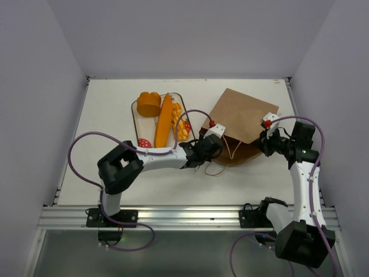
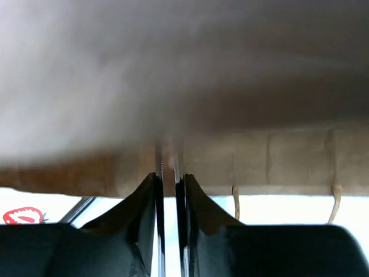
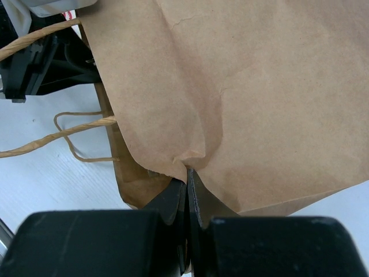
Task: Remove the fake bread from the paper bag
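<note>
Although three pieces of fake bread [image 1: 164,121] lie on the strawberry-printed tray [image 1: 136,118] at the left of the table, the bag's interior is hidden in every view, so whether more sits inside cannot be told. On the tray, a round bun [image 1: 149,104] is at the far left. Beside it, the baguette [image 1: 164,131] has its long axis running from near to far, the far tip leaning slightly right. A lumpy yellow loaf [image 1: 182,126] lies along its right flank. Right of the tray, the left gripper [image 2: 169,179] is at the mouth of the paper bag [image 1: 245,115], its jaws drawn narrow with only a slit between them. Whether paper is caught in that slit cannot be told. The bag lies on its side with its upper lip held up, mouth and twisted handles [image 1: 222,167] toward the arms and closed bottom toward the far right. At its right edge the right gripper [image 3: 187,173] is clamped on a fold of the paper, which puckers at the pinch. Three risks are judged. If the left jaws nip both layers of the lip, the mouth would be sealed and nothing could be drawn out. A pull against the right-hand pinch could tear the kraft paper or let it slip free. The loose handle loops beside the left fingers could snag and drag the bag toward the tray.
</note>
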You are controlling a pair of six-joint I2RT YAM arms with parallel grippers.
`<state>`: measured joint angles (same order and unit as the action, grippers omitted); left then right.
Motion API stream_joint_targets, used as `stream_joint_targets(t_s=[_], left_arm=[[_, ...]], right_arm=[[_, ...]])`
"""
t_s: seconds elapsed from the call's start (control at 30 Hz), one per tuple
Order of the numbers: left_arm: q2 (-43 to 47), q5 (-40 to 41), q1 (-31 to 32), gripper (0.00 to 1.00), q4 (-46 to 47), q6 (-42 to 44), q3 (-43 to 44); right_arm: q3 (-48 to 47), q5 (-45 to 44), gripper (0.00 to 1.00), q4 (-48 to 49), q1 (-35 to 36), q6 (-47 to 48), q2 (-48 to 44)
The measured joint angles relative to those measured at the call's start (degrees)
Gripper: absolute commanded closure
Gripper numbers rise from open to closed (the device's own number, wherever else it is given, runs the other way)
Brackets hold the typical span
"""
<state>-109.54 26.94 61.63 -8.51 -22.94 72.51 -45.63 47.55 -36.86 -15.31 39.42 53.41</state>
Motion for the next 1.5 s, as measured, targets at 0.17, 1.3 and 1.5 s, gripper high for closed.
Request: stream_joint_targets(t_s=[0.17,1.3,1.5], left_arm=[[2.2,-2.3,0.0,0.82,0.2,0.0,-1.7],[10.0,-14.1,4.8,0.55,0.7,-0.5,-6.9],[10.1,-11.8,4.8,0.52,0.7,-0.5,-7.1]], right_arm=[[0.0,0.0,1.0,0.5,0.0,-0.6,-0.2],[0.2,-2.0,1.0,3.1,0.0,-4.7,-0.2],[0.2,-2.0,1.0,3.1,0.0,-4.7,-0.2]])
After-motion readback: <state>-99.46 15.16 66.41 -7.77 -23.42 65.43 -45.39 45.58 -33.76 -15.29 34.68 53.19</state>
